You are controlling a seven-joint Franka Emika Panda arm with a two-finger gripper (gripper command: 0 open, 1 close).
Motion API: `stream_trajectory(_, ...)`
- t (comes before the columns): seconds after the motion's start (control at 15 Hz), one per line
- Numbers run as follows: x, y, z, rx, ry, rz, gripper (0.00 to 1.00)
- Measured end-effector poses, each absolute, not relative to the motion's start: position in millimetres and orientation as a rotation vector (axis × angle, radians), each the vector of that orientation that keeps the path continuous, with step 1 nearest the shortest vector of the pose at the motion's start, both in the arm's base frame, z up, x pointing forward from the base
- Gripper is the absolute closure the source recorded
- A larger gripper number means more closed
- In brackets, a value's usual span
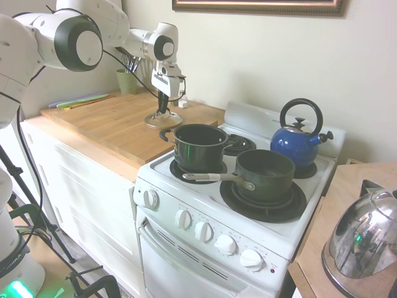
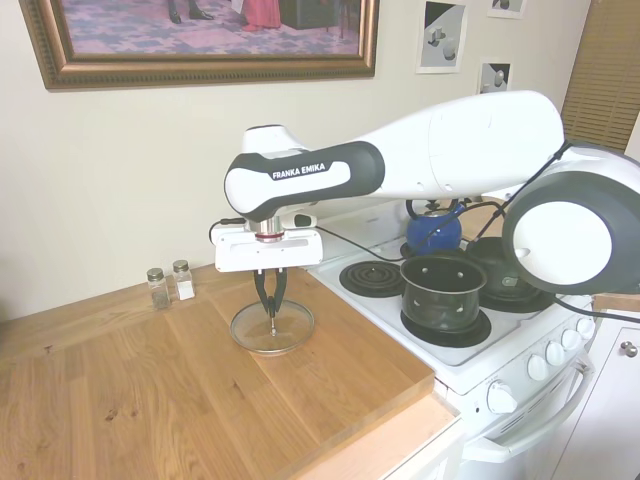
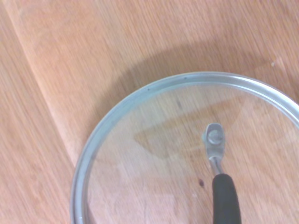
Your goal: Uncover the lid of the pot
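The glass lid (image 1: pixel 155 120) (image 2: pixel 290 335) with its metal rim sits low over the wooden counter (image 1: pixel 105 127), left of the stove; I cannot tell whether it touches the wood. My gripper (image 1: pixel 162 107) (image 2: pixel 270 308) points straight down over the lid's middle, shut on the black arched handle. The wrist view shows the lid (image 3: pixel 163 154) from above, with the handle (image 3: pixel 225 196) and a shadow on the wood beside the rim. The dark green-black pot (image 1: pixel 198 146) (image 2: pixel 443 290) stands uncovered on the stove's front burner, apart from the lid.
A dark saucepan (image 1: pixel 265 174) with a long silver handle and a blue kettle (image 1: pixel 299 139) occupy other burners. A steel kettle (image 1: pixel 366 239) stands at the right. Two shakers (image 2: pixel 170 285) stand by the wall, and a green utensil cup (image 1: pixel 127 79) stands at the counter's back.
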State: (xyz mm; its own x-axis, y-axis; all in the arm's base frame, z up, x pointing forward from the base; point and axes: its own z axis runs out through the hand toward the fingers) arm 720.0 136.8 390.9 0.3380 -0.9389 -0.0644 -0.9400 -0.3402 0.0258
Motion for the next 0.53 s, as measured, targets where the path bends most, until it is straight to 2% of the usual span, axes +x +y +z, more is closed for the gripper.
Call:
stream_trajectory(0.27, 720, 136, 395, -2.554, 1.796, 0.094, 0.0)
stream_trajectory(0.53, 709, 146, 439, -2.536, 1.791, 0.005, 0.0)
